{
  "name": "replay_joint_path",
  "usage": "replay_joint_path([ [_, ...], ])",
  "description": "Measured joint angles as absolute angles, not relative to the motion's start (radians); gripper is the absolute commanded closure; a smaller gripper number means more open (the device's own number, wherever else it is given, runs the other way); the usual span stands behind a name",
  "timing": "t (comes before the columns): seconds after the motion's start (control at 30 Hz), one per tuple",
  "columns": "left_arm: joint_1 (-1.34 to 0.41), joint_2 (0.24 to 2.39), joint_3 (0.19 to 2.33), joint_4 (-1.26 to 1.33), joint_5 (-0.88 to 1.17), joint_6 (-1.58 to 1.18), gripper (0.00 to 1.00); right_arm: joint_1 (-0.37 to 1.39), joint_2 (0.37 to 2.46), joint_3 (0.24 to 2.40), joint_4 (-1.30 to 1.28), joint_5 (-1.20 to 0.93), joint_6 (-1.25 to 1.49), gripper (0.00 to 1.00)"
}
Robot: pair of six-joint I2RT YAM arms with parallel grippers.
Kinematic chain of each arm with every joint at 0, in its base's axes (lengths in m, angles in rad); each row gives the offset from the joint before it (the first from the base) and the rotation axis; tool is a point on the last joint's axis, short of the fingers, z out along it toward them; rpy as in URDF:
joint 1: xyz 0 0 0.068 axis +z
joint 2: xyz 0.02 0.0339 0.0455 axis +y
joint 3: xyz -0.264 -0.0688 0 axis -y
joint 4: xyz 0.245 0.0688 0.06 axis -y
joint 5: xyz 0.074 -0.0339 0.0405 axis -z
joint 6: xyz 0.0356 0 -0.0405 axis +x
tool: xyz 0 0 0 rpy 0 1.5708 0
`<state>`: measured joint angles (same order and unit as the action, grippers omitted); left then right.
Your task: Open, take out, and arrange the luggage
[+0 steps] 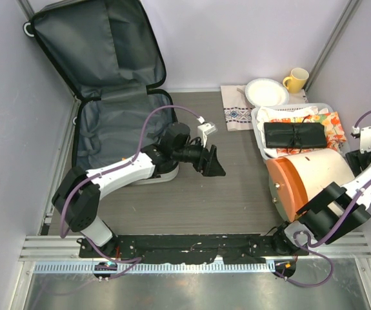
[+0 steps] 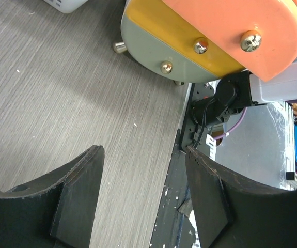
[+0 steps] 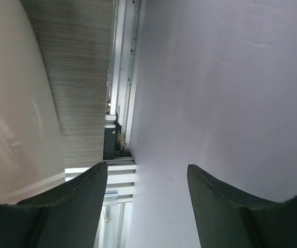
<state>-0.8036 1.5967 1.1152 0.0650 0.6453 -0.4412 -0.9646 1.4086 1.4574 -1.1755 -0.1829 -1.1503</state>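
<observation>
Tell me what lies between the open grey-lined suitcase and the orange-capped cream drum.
Only the left gripper, jaws open, over bare wood-grain tabletop. The top external view shows it between suitcase and drum.

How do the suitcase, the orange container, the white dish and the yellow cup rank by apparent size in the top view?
Largest to smallest:
1. suitcase
2. orange container
3. white dish
4. yellow cup
No two look alike.

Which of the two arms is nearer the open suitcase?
The left arm: it reaches right beside the luggage, while the right arm stands across the table, beyond the orange-and-cream container.
</observation>
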Motion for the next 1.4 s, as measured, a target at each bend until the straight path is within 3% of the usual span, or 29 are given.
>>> replay_joint_path([
  [0.4,-0.791,1.545,1.086,0.042,0.644,-0.474,0.32,-0.953,1.357,1.234,-1.119,-0.216,-1.319,0.31],
  [0.7,-0.880,1.518,1.018,0.017,0.607,-0.522,0.42,-0.937,1.275,1.158,-1.051,-0.211,-1.383,0.31],
  [0.97,-1.130,1.792,1.280,0.054,0.589,-0.602,0.43,-0.939,1.374,1.157,-1.040,-0.201,-1.359,0.30],
  [1.4,-1.134,1.948,1.488,0.146,0.500,-0.696,0.39,-0.974,1.359,1.069,-0.923,-0.139,-1.382,0.21],
])
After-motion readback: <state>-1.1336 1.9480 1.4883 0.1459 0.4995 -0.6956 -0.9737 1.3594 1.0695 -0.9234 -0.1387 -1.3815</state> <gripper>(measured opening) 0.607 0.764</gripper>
